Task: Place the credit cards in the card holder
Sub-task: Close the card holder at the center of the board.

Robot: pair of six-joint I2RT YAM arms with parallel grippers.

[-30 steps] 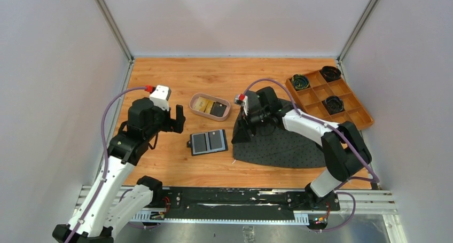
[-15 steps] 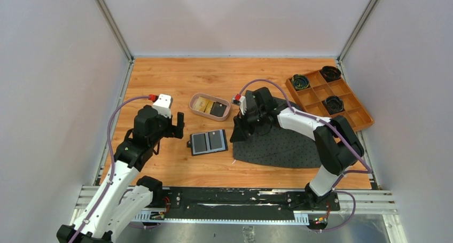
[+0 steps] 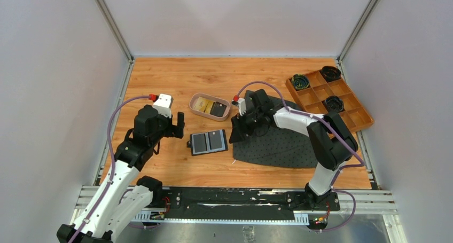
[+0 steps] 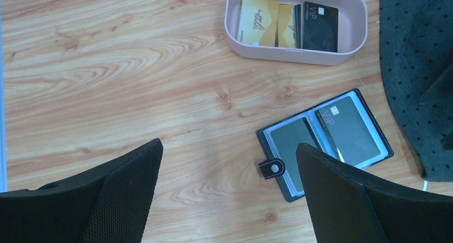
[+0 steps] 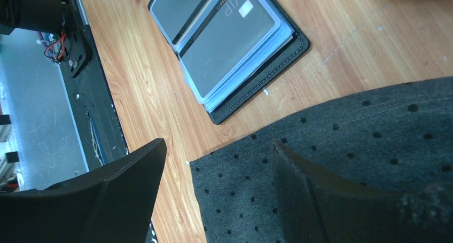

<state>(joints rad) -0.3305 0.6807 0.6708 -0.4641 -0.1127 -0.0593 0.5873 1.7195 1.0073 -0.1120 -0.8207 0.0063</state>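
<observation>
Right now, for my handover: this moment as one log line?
left gripper open, empty | right gripper open, empty | card holder open, VIP card inside | remaining credit cards in pink tray

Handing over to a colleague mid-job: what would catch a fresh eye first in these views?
The black card holder lies open on the wooden table, a VIP card in one sleeve. Beyond it, the pink tray holds gold and black credit cards. Both claws hang open and empty: the left claw left of the holder, the right claw over the dotted mat.
</observation>
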